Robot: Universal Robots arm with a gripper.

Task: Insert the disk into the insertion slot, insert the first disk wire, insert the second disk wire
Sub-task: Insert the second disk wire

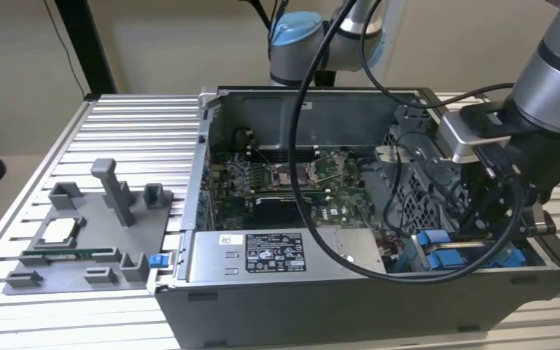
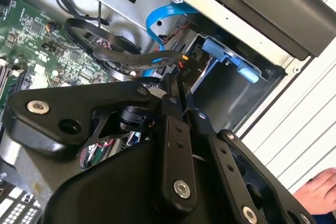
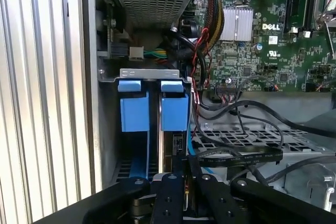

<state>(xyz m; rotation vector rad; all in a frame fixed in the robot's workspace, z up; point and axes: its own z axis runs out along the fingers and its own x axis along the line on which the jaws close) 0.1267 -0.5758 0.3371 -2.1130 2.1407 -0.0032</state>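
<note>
The disk wire [image 2: 157, 61], black, sits pinched at its connector end between your gripper [image 2: 176, 85] jaws. You have it just above the insertion slot [image 3: 152, 106] with its blue tabs, in the computer case [image 1: 260, 299] corner.

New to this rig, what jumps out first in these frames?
The open computer case on the slatted table, with its green motherboard exposed. The arm's gripper reaches down into the case corner at the exterior view's right, just above the bright blue tabs of the insertion slot. A grey fixture tray sits beside the case at the exterior view's left.
</note>
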